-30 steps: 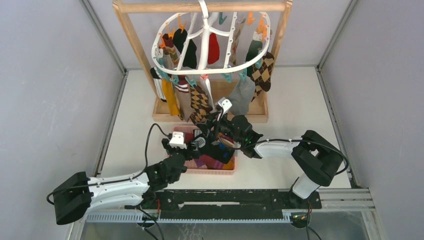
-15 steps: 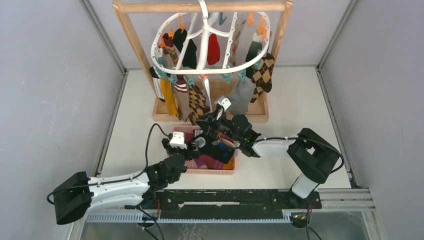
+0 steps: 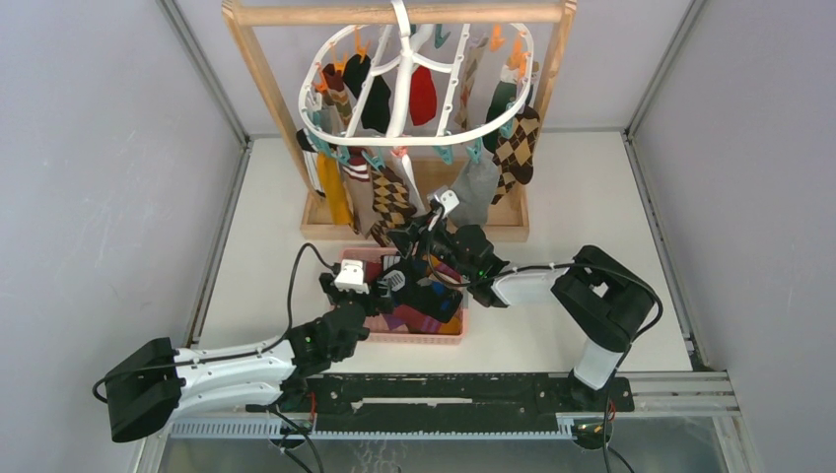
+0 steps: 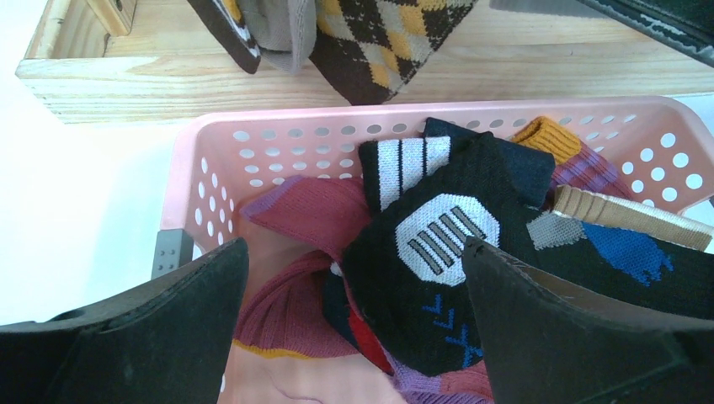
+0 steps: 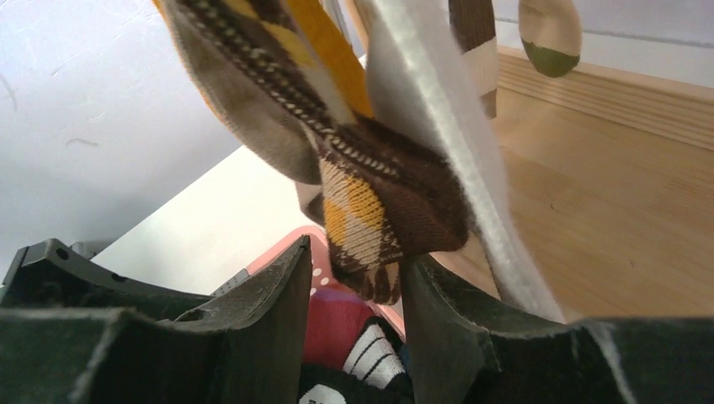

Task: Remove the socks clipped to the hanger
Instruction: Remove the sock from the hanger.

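We are bracketing the brown argyle sock [image 5: 370, 194], dangling lengthwise from the frame's top, its toe inside our half-spread right hand [image 5: 358, 252], whether pinched we cannot tell.

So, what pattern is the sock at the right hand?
Brown and mustard argyle sock; right wrist view.

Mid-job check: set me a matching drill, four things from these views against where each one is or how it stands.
1. left gripper
2. right gripper
3. hanger
4. striped black sock

A. lying in the basket
B. one finger on each side of the argyle sock toe
C. hooked on the wooden frame
D. open, above the basket

Pairs: 1-D, 2-B, 3-C, 4-A
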